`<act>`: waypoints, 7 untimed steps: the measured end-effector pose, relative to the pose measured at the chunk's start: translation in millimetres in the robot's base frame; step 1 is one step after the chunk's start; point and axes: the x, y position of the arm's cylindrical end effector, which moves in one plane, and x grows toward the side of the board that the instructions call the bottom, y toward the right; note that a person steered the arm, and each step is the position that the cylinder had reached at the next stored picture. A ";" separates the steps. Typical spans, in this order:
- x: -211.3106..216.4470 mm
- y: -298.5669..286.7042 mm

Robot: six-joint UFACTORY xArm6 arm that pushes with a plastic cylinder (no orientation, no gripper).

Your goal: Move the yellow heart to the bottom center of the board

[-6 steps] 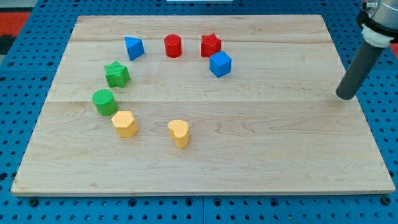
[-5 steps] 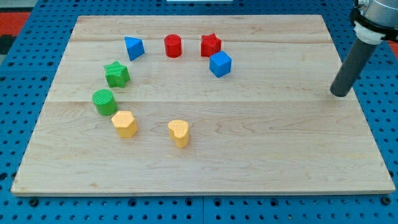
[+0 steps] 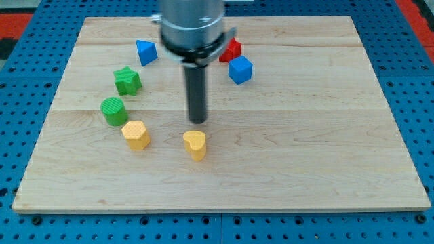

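Note:
The yellow heart (image 3: 194, 144) lies on the wooden board (image 3: 305, 149), left of centre and below the middle. My tip (image 3: 198, 121) stands just above the heart toward the view's top, a short gap apart from it. The rod rises from there, and the arm's grey body hides the red cylinder and part of the red star (image 3: 232, 48).
A yellow hexagon-like block (image 3: 136, 134) lies left of the heart. A green cylinder (image 3: 113, 110) and a green star (image 3: 127, 80) sit at the left. A blue triangle-like block (image 3: 145, 51) and a blue cube (image 3: 240, 69) lie near the top.
My tip has swept from the board's right edge leftward to a spot just above the yellow heart. The arm now covers the red cylinder. No block has moved.

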 end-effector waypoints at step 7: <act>61.6 -2.9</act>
